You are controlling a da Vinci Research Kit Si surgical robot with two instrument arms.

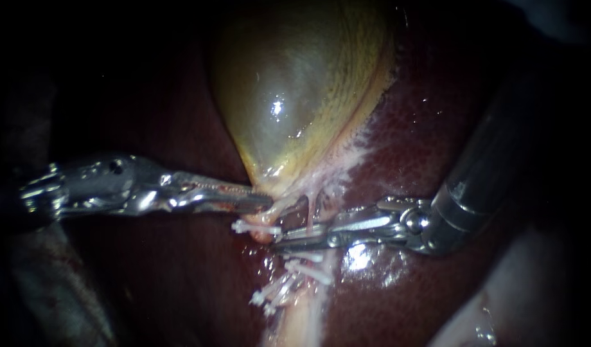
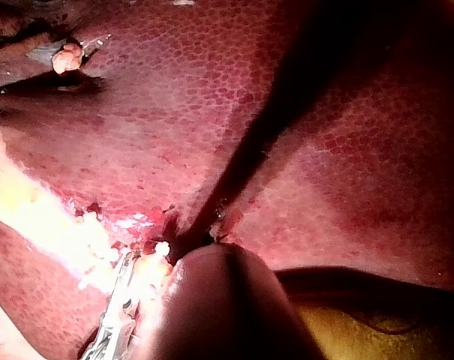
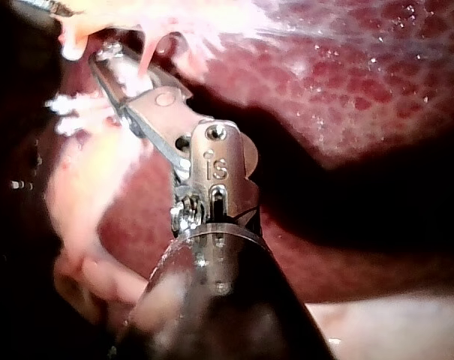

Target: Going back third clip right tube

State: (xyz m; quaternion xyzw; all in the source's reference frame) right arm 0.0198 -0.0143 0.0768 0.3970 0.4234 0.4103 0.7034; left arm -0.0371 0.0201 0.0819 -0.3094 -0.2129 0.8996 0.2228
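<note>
The yellow-green gallbladder (image 1: 295, 96) lies on the dark red liver (image 1: 424, 135). My left instrument (image 1: 264, 200) comes in level, its toothed jaws shut on the gallbladder's narrow neck. Two pale tubes run down from the neck; the right tube (image 1: 311, 209) passes between my right instrument's jaws. That instrument's slim jaws lie across the tubes with a narrow gap between them and grip nothing. White clips show above the jaws (image 1: 257, 227) and below them (image 1: 308, 257) (image 1: 318, 276). The right wrist view shows these jaws (image 3: 106, 56) reaching under pale strands of tissue.
Pale fatty tissue (image 1: 302, 315) runs down below the clips, with another white clip (image 1: 266, 297) on its left edge. The right instrument's wide dark shaft (image 1: 494, 167) crosses the liver. In the left wrist view, the liver (image 2: 211, 112) fills most of the scene.
</note>
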